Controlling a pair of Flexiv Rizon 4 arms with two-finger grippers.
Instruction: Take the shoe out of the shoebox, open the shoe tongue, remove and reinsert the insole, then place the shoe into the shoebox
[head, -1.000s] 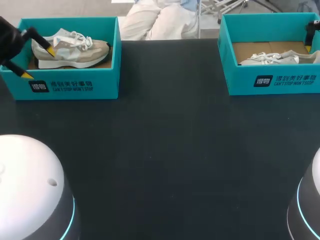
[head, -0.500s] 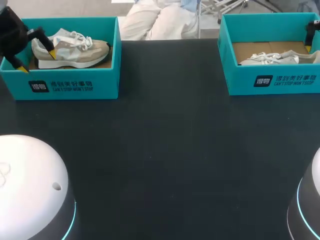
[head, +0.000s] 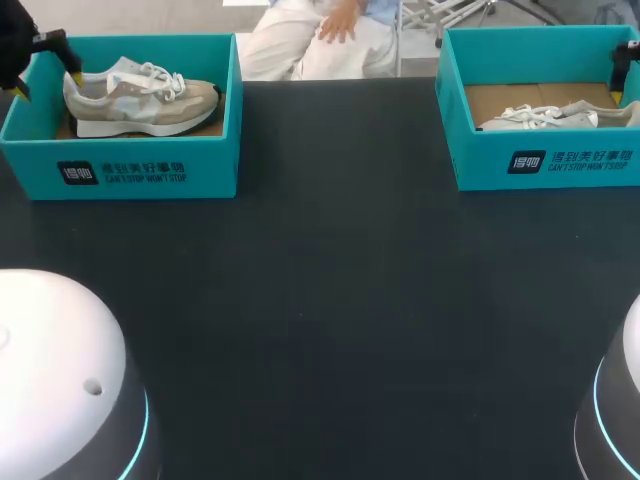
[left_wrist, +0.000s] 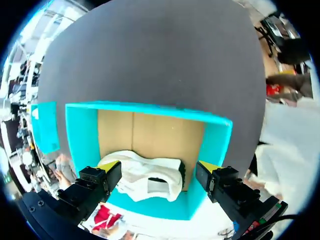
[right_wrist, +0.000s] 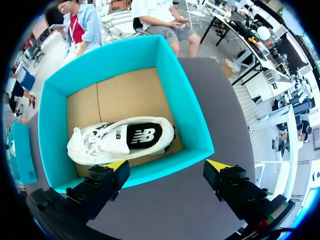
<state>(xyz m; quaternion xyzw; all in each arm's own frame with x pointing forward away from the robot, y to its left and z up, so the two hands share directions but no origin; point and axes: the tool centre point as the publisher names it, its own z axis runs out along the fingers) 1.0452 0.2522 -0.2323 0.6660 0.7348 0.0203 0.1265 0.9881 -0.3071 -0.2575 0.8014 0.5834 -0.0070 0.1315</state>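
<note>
Shoe (head: 140, 97) lies in the left shoebox (head: 150, 172), its long axis along the box and its heel toward your left gripper (left_wrist: 157, 167). That gripper hangs released above the heel end and is the nearer arm. Your right gripper (right_wrist: 167, 166) is spread wide over the other box (right_wrist: 196, 131).

Left gripper (left_wrist: 157, 166) spread wide; right gripper (right_wrist: 167, 164) likewise

- left gripper (left_wrist: 157, 166), right gripper (right_wrist: 167, 164): chunky black fingers, wedge-shaped yellow tips
- arm bases (head: 60, 380): smooth white domes, glowing cyan ring, grey underneath
</note>
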